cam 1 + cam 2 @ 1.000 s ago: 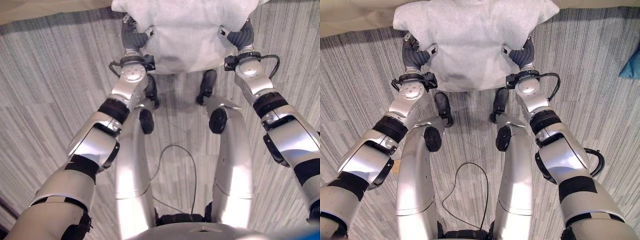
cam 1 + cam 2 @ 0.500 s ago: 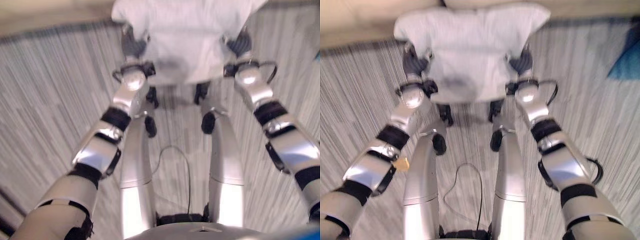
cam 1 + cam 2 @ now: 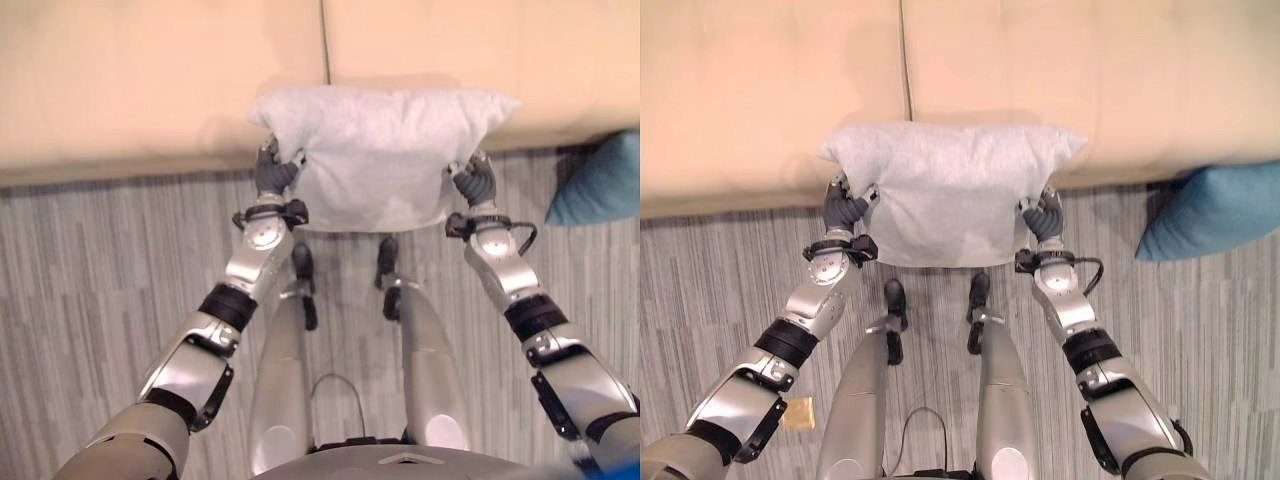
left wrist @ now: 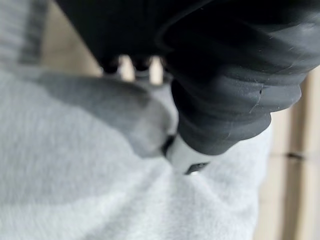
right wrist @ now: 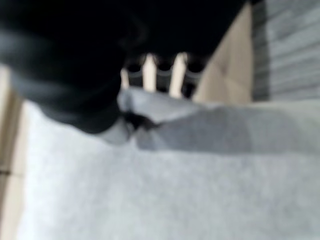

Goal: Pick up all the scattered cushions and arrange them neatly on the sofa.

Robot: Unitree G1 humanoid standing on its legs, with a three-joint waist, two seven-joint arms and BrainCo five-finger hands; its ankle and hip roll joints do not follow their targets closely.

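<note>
A pale grey cushion (image 3: 952,195) hangs between my two hands, held up in front of the beige sofa (image 3: 770,90). My left hand (image 3: 844,212) is shut on the cushion's left edge, and my right hand (image 3: 1042,217) is shut on its right edge. In the left wrist view a fold of the grey cushion (image 4: 100,165) is pinched under the thumb of the left hand (image 4: 186,156). In the right wrist view the fabric of the cushion (image 5: 190,185) bunches against the right hand (image 5: 150,75). A blue cushion (image 3: 1215,210) lies on the floor against the sofa at the right.
The sofa's seat spans the whole top of the view, with a seam (image 3: 905,60) between two seat pads. Grey striped carpet (image 3: 710,290) covers the floor. A small tan scrap (image 3: 799,412) lies on the carpet at lower left.
The camera has tilted up, so the sofa and the blue cushion have come into view. The grey cushion stays gripped by both hands and now hangs at the sofa's front edge.
</note>
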